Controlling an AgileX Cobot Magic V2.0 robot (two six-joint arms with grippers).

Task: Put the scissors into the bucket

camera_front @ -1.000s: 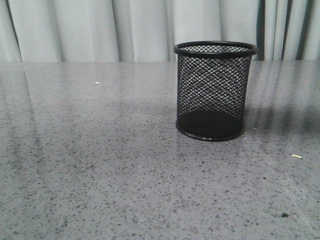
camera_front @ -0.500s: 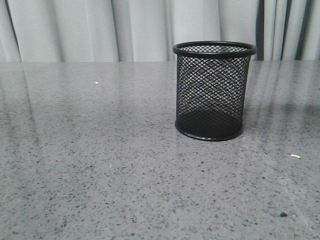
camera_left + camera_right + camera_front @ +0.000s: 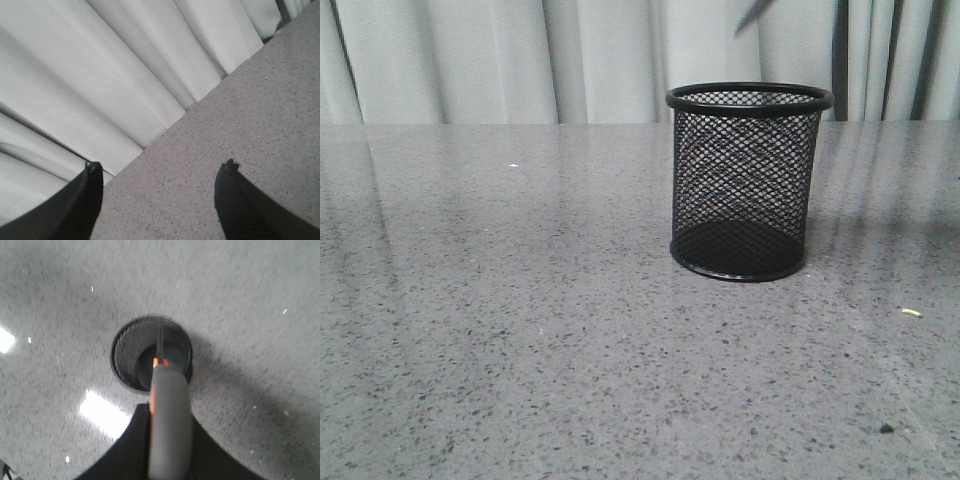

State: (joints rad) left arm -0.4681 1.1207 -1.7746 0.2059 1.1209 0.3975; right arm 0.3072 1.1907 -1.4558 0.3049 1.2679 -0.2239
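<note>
The bucket (image 3: 750, 180) is a black wire-mesh cup standing upright on the grey speckled table, right of centre in the front view. It holds nothing. Above its rim, at the top edge of that view, a dark blade tip of the scissors (image 3: 751, 16) hangs slanted. In the right wrist view my right gripper (image 3: 170, 412) is shut on the scissors' grey, orange-lined handle (image 3: 170, 425). Their thin blade (image 3: 159, 340) points down over the bucket's mouth (image 3: 122, 347). My left gripper (image 3: 161, 164) is open over bare table near the curtain, with nothing between its fingers.
A pale curtain (image 3: 520, 60) hangs behind the table's far edge. A small light crumb (image 3: 912, 312) and a dark speck (image 3: 888, 429) lie on the table at the front right.
The scissors' blade tip has come into the front view from above, over the bucket's rim. The bucket has stayed in place.
</note>
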